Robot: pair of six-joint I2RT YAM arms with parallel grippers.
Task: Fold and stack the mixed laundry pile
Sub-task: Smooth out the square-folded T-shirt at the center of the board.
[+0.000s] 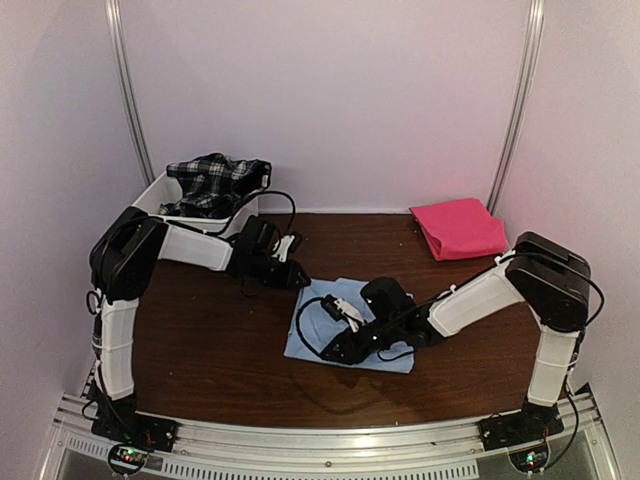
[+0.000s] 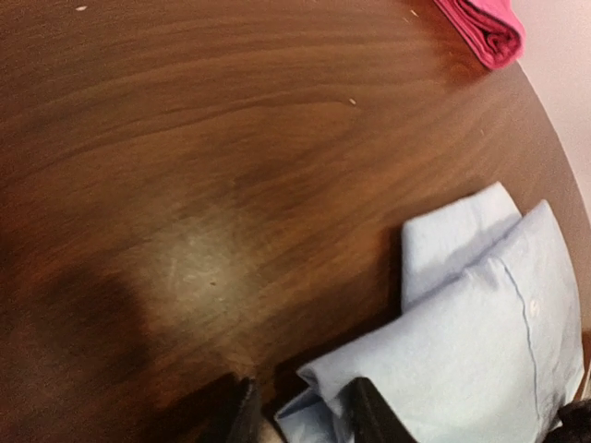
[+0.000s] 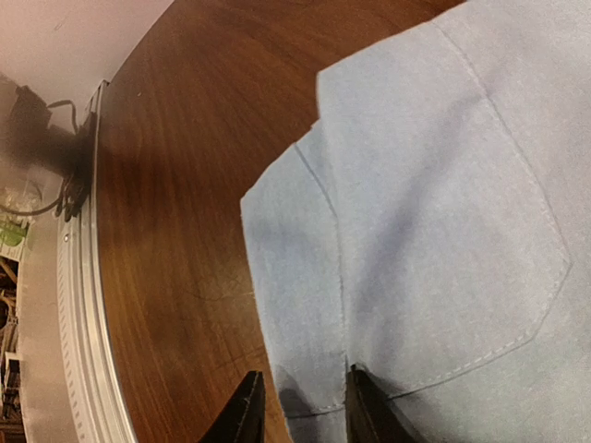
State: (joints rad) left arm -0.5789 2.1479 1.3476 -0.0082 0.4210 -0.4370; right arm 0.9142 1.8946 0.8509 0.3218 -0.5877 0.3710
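My right pincer (image 3: 305, 411) is parted only a little, the near hem of the light blue shirt (image 3: 443, 212) lying between its tips; I judge it not clamped. My left pincer (image 2: 303, 411) is likewise narrowly open at the shirt's far-left corner. The shirt lies part-folded mid-tabletop (image 1: 200, 330). The pink-red cloth (image 1: 458, 228) lies folded at the far right. The plaid garment (image 1: 215, 180) is heaped unfolded in the white tub (image 1: 150, 195). Nothing is stacked yet; roughly a third done, I reckon.

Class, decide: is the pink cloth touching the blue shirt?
Apart. The top view shows a wide strip of bare table between the pink cloth and the blue shirt.
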